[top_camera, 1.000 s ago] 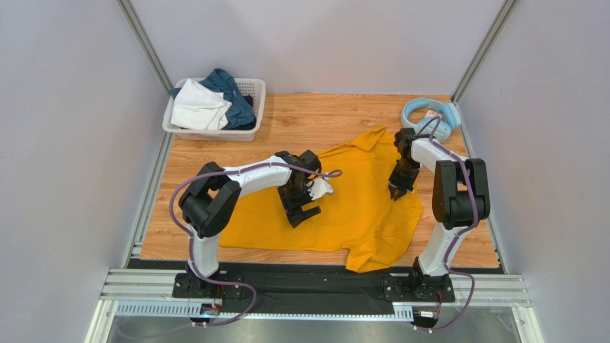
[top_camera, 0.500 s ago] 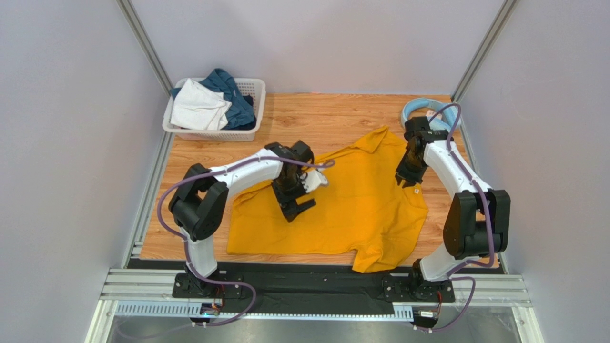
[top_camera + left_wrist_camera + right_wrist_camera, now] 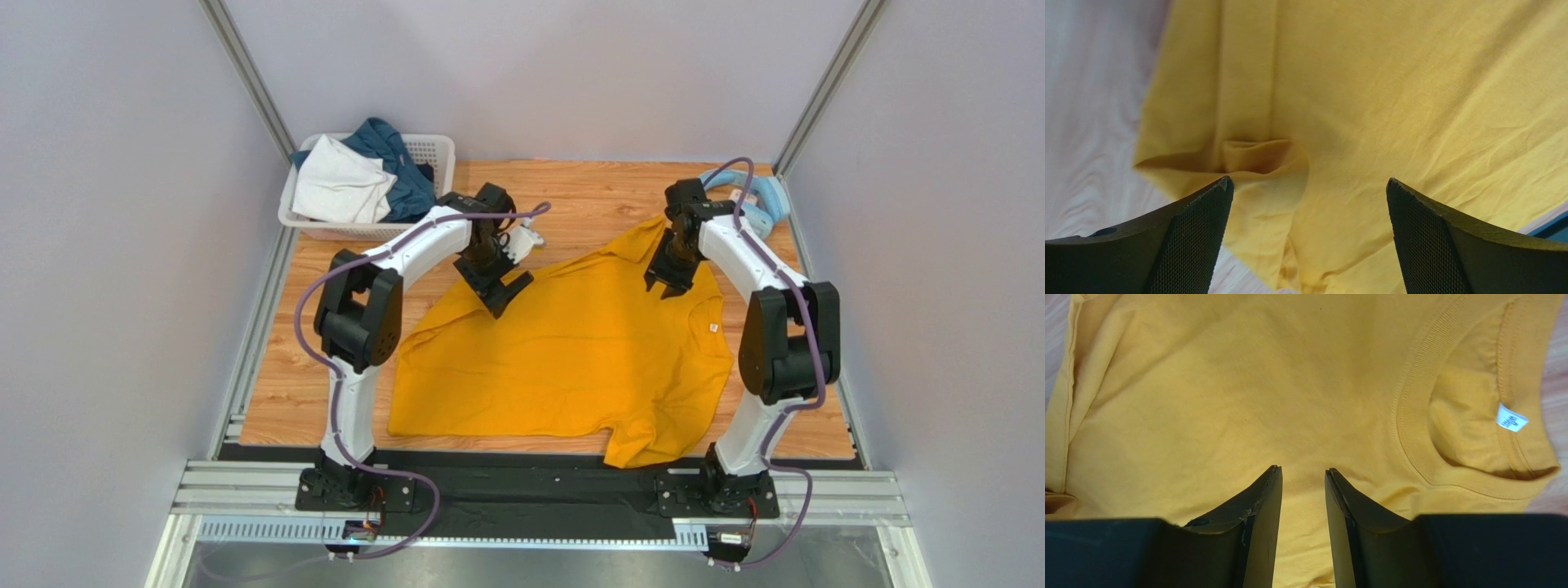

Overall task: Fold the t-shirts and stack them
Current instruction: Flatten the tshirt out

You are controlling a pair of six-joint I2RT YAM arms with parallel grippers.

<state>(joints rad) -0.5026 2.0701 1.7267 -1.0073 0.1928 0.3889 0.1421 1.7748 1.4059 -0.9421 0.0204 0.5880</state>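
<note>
We see the mustard-yellow t-shirt (image 3: 577, 355) lying spread over the middle of the wooden desk (image 3: 577, 202), mostly flat. Its collar (image 3: 1468, 416) is on the right side, and a small white label (image 3: 1511, 421) shows inside the neck. At the near edge, one corner of the shirt is bunched and turned over on itself.

The left fingers (image 3: 1192, 233) are spread wide with nothing between them. They hang over the far left edge of the yellow shirt, where the wrist view shows a strip of cloth folded back and a small pucker just below it.

The right fingers (image 3: 1260, 520) stand a narrow gap apart and grip nothing. The cloth shows flat through the gap, near the collar, at the shirt's far right part.

At the far left corner of the desk sits a white lattice basket (image 3: 423, 224). It holds a white garment (image 3: 337, 184) and, beside and partly under it, a dark teal-blue garment (image 3: 399, 159). Light-blue headphones (image 3: 763, 196) lie at the far right corner, behind the right arm.
</note>
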